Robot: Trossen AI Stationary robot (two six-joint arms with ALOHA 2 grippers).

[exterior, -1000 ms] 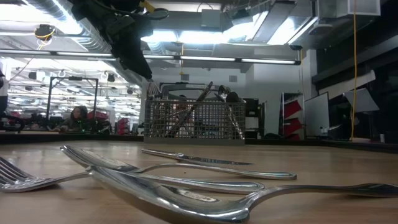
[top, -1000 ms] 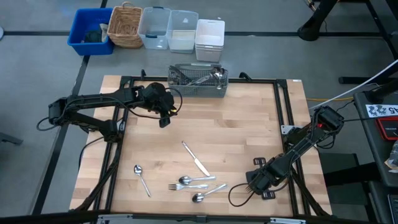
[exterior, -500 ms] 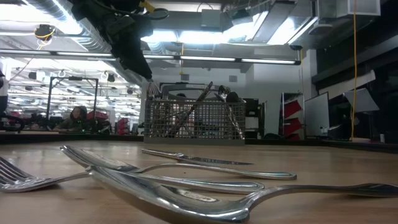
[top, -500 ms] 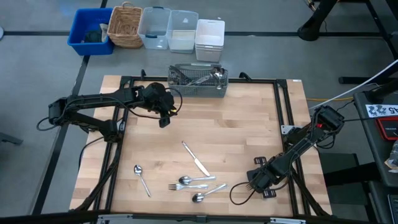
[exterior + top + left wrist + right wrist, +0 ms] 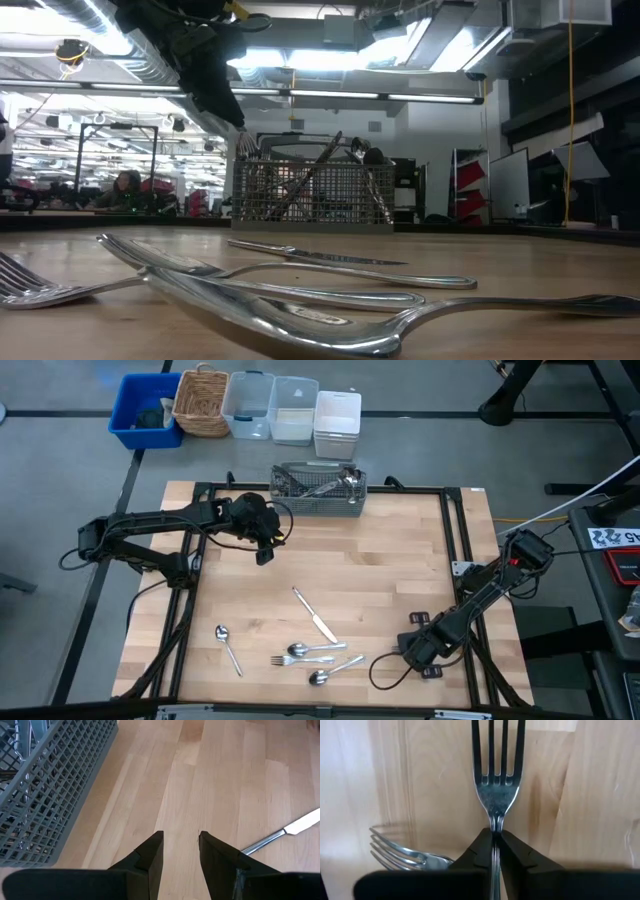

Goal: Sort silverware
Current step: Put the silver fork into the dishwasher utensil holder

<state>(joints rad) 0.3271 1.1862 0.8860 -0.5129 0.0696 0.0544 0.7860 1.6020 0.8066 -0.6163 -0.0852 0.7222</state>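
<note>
R hand (image 5: 495, 842) pinches fork (image 5: 496, 780) neck; L hand (image 5: 179, 852) hovers, open.

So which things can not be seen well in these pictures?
- Basket contents: in the high view too small to count; in the low view the mesh hides them.
- Fork handle: hidden between the right gripper fingers, shut on it.
- Second fork: handle hidden behind the gripper.
- Knife: cut off by the left wrist view's edge.
</note>
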